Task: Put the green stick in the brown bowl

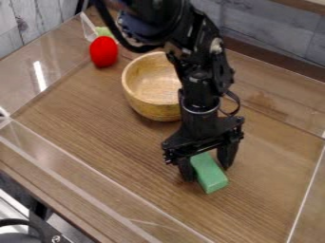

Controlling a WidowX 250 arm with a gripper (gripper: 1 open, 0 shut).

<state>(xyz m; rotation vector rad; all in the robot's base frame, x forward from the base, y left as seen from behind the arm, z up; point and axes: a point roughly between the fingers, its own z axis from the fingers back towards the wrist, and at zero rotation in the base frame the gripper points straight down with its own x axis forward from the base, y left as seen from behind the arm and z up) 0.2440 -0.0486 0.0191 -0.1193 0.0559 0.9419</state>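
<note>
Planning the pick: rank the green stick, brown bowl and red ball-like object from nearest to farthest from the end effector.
1. green stick, between the open jaws of the end effector.
2. brown bowl, up-left behind it.
3. red ball-like object, far back-left.

Bare table (89, 133) lies open left of the green stick (210, 175); the brown bowl (155, 87) stands behind, clear walls enclosing.
</note>
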